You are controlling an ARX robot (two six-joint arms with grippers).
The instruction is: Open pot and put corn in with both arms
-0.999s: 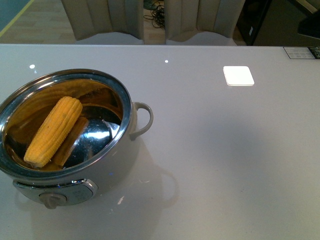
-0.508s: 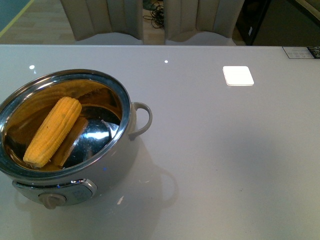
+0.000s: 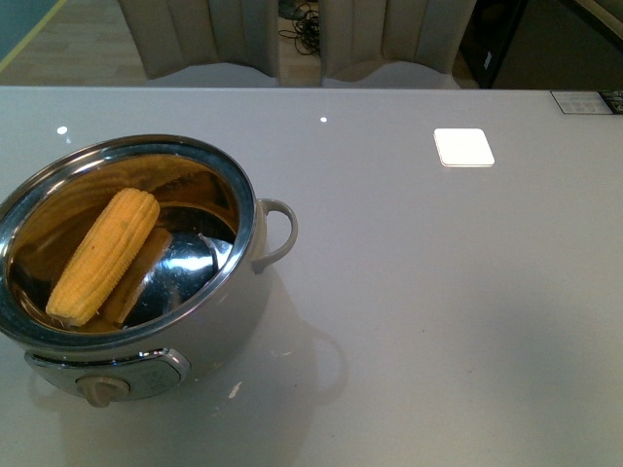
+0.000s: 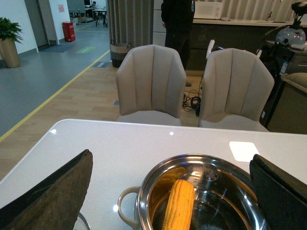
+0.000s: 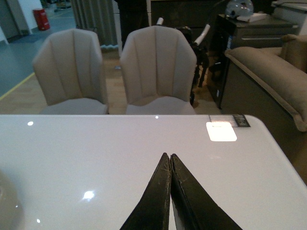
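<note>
The left gripper [image 4: 172, 191] is spread wide and empty, raised above the pot [image 3: 209, 326]. The right gripper [image 5: 170, 184] is pinched closed on nothing, hanging over bare table [image 3: 438, 292]. In the front view the pot sits at 9 o'clock, lid off, and the corn [image 3: 102, 255] lies inside, tip toward 1 o'clock. The job looks finished; the sound move is to keep both arms high and clear of the steel rim. No brand or legible writing shows on the pot or its dial [image 3: 100, 387].

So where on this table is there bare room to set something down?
Nearly everything right of the pot is bare: from its loop handle across to the table edge. The near-left corner is crowded by the pot holding the corn.
</note>
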